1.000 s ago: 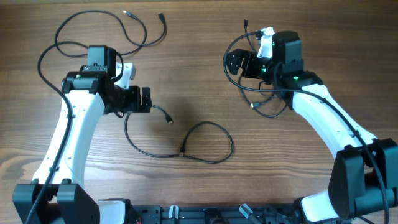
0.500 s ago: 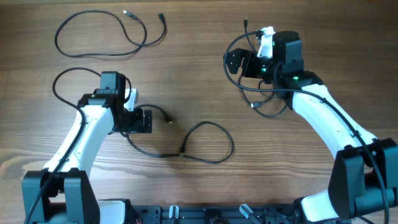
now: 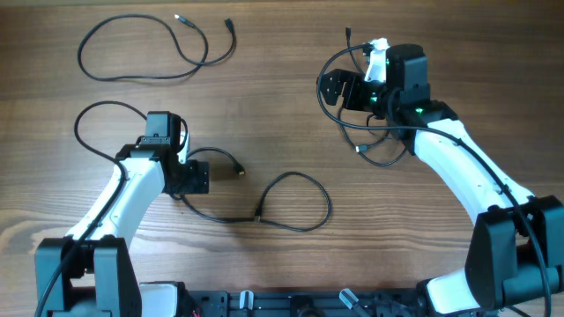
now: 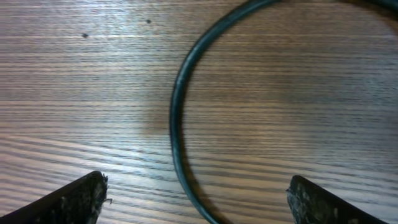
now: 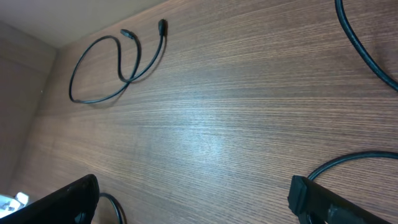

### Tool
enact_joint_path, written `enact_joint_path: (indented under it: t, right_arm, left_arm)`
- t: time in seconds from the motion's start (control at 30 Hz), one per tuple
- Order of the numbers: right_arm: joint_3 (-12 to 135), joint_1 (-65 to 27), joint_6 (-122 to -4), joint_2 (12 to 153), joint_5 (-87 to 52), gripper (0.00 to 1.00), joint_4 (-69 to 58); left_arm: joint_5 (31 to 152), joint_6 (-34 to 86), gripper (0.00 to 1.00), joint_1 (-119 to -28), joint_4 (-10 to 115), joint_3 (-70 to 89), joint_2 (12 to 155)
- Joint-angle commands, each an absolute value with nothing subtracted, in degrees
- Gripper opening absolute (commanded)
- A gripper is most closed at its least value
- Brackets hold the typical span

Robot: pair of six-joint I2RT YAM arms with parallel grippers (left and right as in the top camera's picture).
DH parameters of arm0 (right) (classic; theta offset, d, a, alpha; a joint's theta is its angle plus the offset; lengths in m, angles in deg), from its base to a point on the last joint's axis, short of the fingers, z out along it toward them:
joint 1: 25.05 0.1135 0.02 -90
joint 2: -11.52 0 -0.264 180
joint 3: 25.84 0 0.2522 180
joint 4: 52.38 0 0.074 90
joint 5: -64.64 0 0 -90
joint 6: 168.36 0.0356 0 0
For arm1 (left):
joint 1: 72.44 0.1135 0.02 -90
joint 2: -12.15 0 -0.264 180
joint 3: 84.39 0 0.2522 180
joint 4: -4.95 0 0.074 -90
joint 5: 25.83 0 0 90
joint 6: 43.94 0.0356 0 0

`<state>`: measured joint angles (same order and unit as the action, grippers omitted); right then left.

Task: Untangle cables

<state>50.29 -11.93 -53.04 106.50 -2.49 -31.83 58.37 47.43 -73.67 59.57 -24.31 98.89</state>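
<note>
Three cables lie well apart on the table, so most of the separating looks done. The far cable rests in the upper left of the overhead frame as a flat loop, long axis left to right, both plug tips toward the top edge. The middle cable sprawls across lower centre, long axis also left to right; one plug points right and slightly down, just beside the left gripper. That gripper's jaws are spread wide with an arc of this cable between the fingertips, apparently untouched — probably set astride it for a pick. The right cable curls under the right arm at upper right, partly hidden, so its heading is unclear. The right gripper is spread wide and empty, facing left — seemingly waiting.
</note>
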Motion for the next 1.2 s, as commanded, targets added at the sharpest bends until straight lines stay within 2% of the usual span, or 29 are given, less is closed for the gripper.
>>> enact_joint_path:
  t: [0.0, 0.2, 0.47, 0.6, 0.63, 0.67, 0.83, 0.97, 1.17]
  right_arm:
    - [50.2, -11.8, -52.8, 105.7, -1.8, 1.0, -31.7]
    - [50.2, -11.8, -52.8, 105.7, -1.3, 1.0, -31.7]
    - [50.2, -11.8, -52.8, 105.7, -1.3, 1.0, -31.7]
    - [50.2, -11.8, -52.8, 105.7, -1.3, 1.0, -31.7]
    - [50.2, -11.8, -52.8, 105.7, -1.3, 1.0, -31.6]
    - [50.2, -11.8, -52.8, 105.7, -1.3, 1.0, -31.5]
    - [50.2, -11.8, -52.8, 105.7, -1.3, 1.0, -31.3]
    - [50.2, -11.8, -52.7, 105.7, -1.3, 1.0, -31.3]
    - [50.2, -11.8, -52.7, 105.7, -1.3, 1.0, -31.2]
  left_arm:
    - [54.5, 47.3, 0.96, -73.2, 59.4, -24.7, 100.1]
    - [54.5, 47.3, 0.94, -71.6, 58.0, -24.7, 104.4]
    - [54.4, 47.3, 0.84, -71.5, 55.2, -24.7, 107.2]
    - [54.4, 47.3, 0.74, -71.3, 53.7, -24.7, 107.9]
    - [54.4, 47.4, 0.66, -70.9, 53.2, -24.7, 108.2]
    - [54.5, 48.6, 0.55, -70.1, 52.7, -24.7, 108.5]
    - [54.5, 52.6, 0.32, -65.8, 52.3, -24.7, 109.8]
    - [56.5, 54.3, 0.37, -61.8, 50.3, -24.7, 110.1]
    - [56.6, 57.7, 0.37, -56.0, 44.9, -24.7, 110.8]
